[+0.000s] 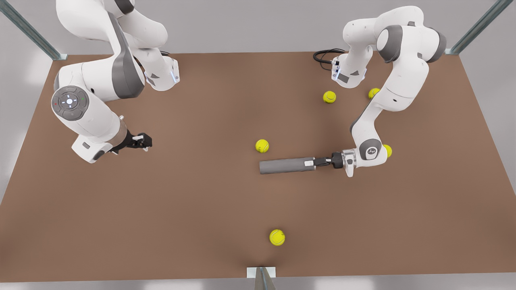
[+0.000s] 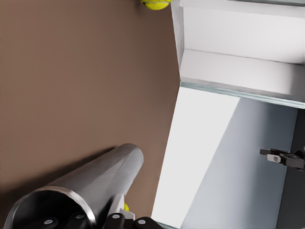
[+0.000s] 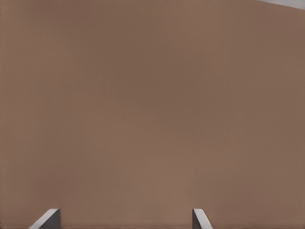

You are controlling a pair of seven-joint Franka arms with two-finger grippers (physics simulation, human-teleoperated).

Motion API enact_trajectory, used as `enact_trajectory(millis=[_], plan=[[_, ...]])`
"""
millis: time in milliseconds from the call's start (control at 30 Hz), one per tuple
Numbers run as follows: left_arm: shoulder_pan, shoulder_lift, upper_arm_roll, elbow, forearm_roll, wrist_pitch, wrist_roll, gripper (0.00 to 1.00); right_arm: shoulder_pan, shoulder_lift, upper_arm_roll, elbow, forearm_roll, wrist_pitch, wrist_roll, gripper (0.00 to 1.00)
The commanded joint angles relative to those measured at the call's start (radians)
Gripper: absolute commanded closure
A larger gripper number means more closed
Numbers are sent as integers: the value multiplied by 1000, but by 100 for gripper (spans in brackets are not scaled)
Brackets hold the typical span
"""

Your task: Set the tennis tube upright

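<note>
Scanning from the front view's left, I find the right gripper (image 1: 146, 141) hanging above the brown table (image 1: 201, 225), well apart from everything else. That arm is waiting. Its two fingertips (image 3: 47, 218) stand spread wide in the right wrist view, with bare table between them and nothing held.

Next comes the tennis tube (image 1: 286, 165), one grey cylinder lying flat on the table a little past centre. Its long axis runs from roughly 9 o'clock to 3 o'clock in the front view, the 3 o'clock end slightly higher in the picture. In the left wrist view the tube (image 2: 95, 183) shows a silvery rim around an open mouth, and that mouth faces the wrist, so the open end points toward 3 o'clock.

At that end sits the left gripper (image 1: 316, 162), reaching in level from 3 o'clock. As far as I can see, its jaws are closed on the rim of the tube.

I count five tennis balls: one (image 1: 262, 146) near the tube's closed end at about 11 o'clock from it, one (image 1: 277, 237) near the table's 6 o'clock edge, one (image 1: 329, 96) and another (image 1: 374, 93) toward 1 o'clock, and one (image 1: 388, 150) half hidden behind the left wrist.
</note>
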Motion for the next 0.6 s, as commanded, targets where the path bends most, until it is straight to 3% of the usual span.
enact_trajectory(millis=[0, 567], plan=[[0, 0, -1, 0, 1, -3, -2, 76, 0, 0, -1, 0, 0, 0, 0, 0], [2, -37, 2, 0, 13, -5, -4, 79, 3, 0, 1, 2, 0, -15, 0, 0]])
